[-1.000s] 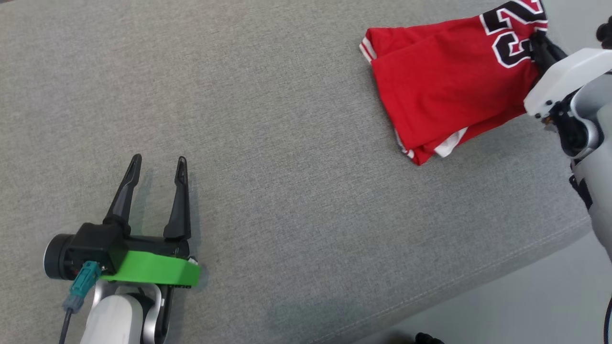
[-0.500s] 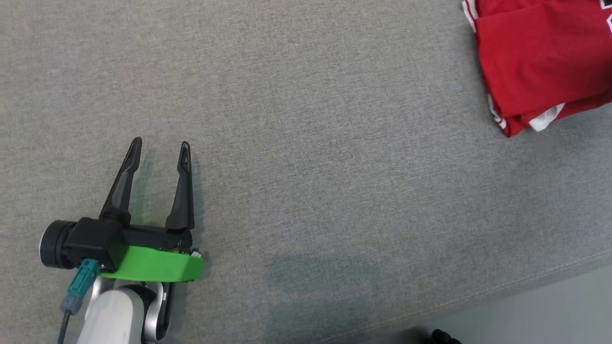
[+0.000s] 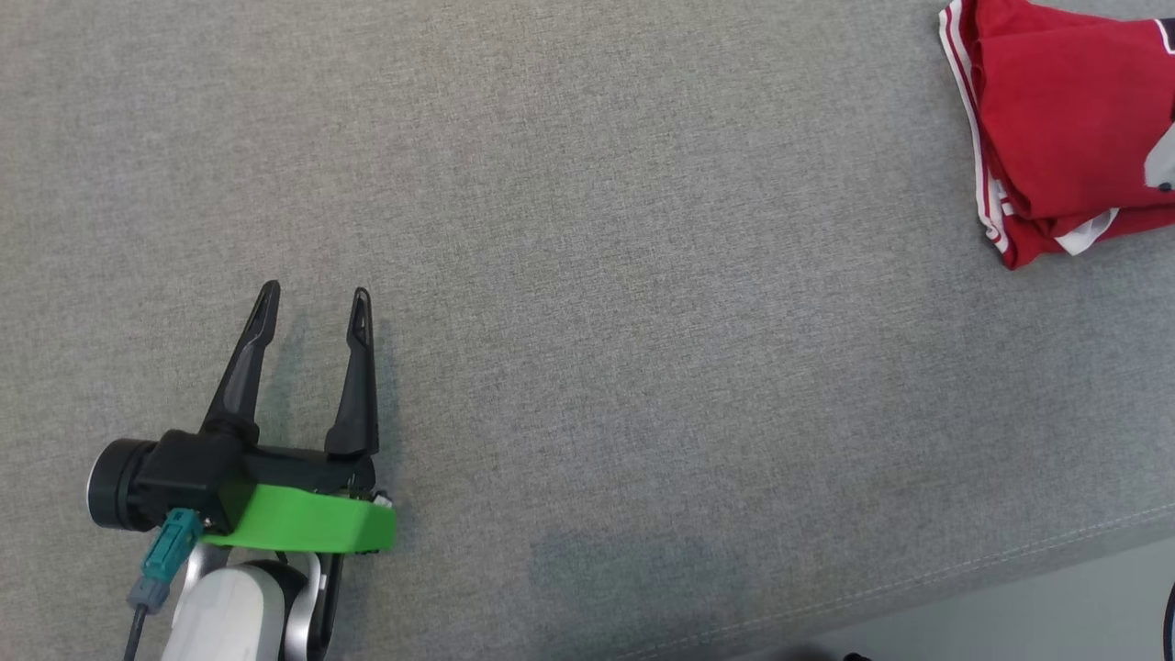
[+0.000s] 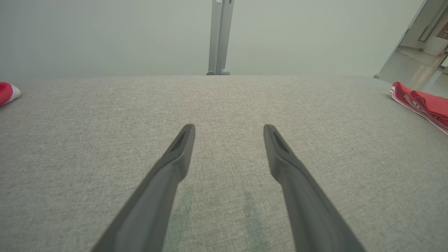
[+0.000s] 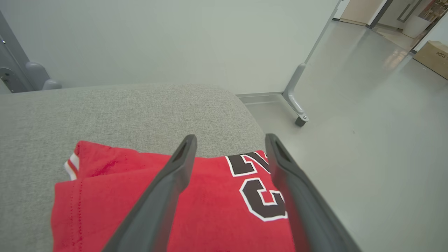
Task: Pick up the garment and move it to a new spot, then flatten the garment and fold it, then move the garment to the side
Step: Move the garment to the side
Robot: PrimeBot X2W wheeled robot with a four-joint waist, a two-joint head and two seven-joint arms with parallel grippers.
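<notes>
garment point(image 3: 1056, 119): folded red jersey lying at the far right end of the grey table point(image 3: 643, 275) | left tool point(image 3: 315, 292): fingers apart, empty, well apart from garment | right tool point(image 5: 231, 138): fingers apart, over garment, not clamped

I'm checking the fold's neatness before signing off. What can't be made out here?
- Folded red basketball jersey: head view, right frame edge cuts off its right part.
- Black number print: right wrist view, fingers of the right gripper cover part.
- Red-and-white cloth scrap: left wrist view, left edge crops it; unidentifiable.
</notes>
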